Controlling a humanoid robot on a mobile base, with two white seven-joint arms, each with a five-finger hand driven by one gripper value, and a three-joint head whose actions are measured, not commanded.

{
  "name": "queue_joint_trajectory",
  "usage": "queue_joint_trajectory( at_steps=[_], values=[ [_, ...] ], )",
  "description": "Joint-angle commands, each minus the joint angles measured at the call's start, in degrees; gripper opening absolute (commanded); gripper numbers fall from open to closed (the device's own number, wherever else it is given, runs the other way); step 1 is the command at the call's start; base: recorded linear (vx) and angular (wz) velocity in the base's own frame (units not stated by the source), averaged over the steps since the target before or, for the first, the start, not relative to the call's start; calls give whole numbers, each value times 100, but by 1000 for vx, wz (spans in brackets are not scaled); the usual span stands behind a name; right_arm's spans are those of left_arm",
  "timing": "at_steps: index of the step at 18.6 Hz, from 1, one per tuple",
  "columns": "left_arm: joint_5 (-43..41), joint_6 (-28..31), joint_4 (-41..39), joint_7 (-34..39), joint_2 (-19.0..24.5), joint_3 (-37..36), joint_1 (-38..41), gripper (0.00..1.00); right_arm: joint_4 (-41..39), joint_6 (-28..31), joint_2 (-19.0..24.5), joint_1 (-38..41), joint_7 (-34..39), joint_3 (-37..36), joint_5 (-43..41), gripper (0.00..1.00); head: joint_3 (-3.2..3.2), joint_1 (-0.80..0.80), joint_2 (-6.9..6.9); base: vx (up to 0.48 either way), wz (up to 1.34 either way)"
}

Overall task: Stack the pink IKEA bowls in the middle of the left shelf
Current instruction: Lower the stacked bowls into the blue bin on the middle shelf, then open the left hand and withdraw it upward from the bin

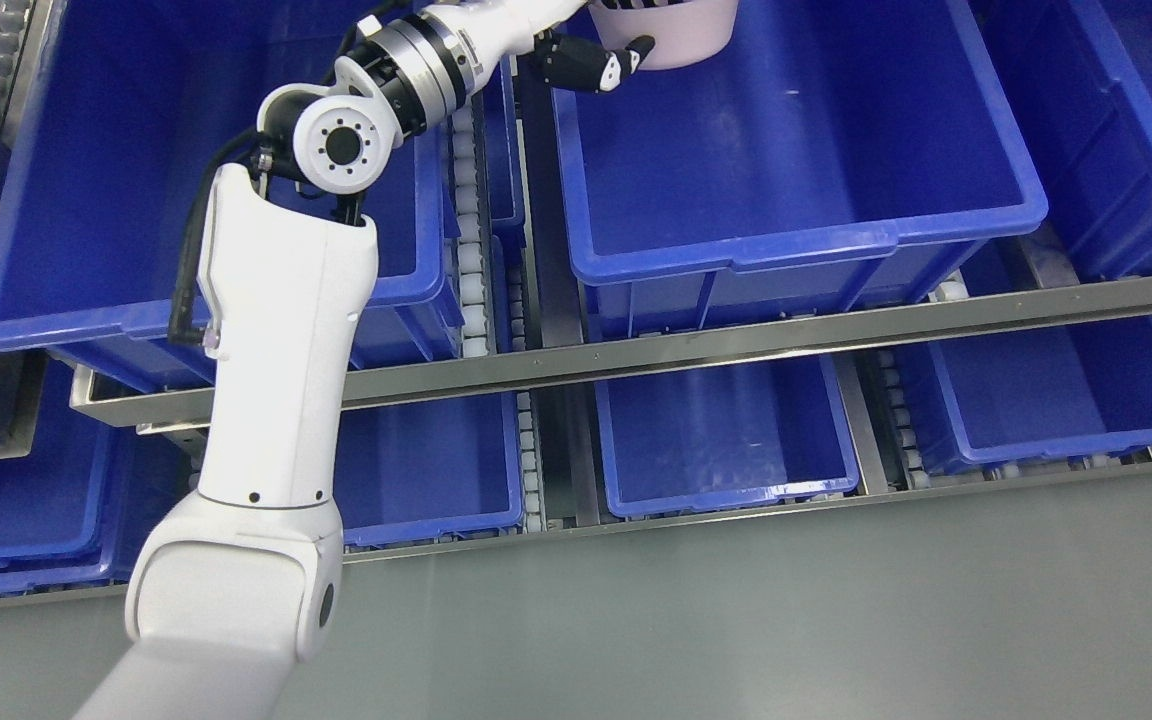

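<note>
Gripping pale pink plastic bowl [671, 35] with left hand's [591, 62] curled dark fingers [636, 50] over the large blue plastic bin [796, 225]; next, probably lowering and releasing.

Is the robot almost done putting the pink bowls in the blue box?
Not yet, by the look of it. The left hand is at a pale pink plastic bowl at the far end of the big blue plastic bin, cut off by the picture's top edge. No finished stack shows; the visible bin floor is bare. Whether more bowls remain can't be told.
</note>
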Motion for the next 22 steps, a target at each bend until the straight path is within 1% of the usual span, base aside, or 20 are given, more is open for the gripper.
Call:
queue_joint_trajectory(
  at_steps=[1, 9, 13, 16, 17, 18, 19, 20, 22],
  values=[
    [-21, 134, 288, -221, 100, -496, 257, 10, 1, 4, -100, 1, -4, -62, 44, 100, 0, 0, 0, 34, 0],
    [50, 161, 323, -231, 100, -672, 301, 12, 1, 4, -100, 1, -4, -62, 44, 100, 0, 0, 0, 34, -9],
    [67, 161, 367, -231, 100, -619, 301, 13, 1, 4, -100, 1, -4, -62, 44, 100, 0, 0, -1, 22, -4],
    [251, 161, 358, -213, 100, -637, 284, 17, 1, 4, -100, 1, -4, -62, 44, 100, 0, 0, 0, 16, -1],
    [356, 161, 358, -187, 100, -654, 275, 23, 1, 4, -100, 1, -4, -62, 44, 100, 0, 0, -1, 0, 0],
    [366, 161, 358, -135, 100, -663, 257, 36, 1, 4, -100, 1, -4, -62, 44, 100, 0, 0, -1, 0, 0],
    [357, 161, 358, -30, 100, -689, 240, 59, 1, 4, -100, 1, -4, -62, 44, 100, 0, 0, -1, 10, -1],
    [357, 161, 349, 67, 100, -690, 231, 72, 1, 4, -100, 1, -4, -62, 44, 100, 0, 0, 0, 10, -1],
    [419, 161, 218, 339, 100, -602, 231, 87, 1, 4, -100, 1, -4, -62, 44, 100, 0, 0, 0, 0, 0]
  ],
)
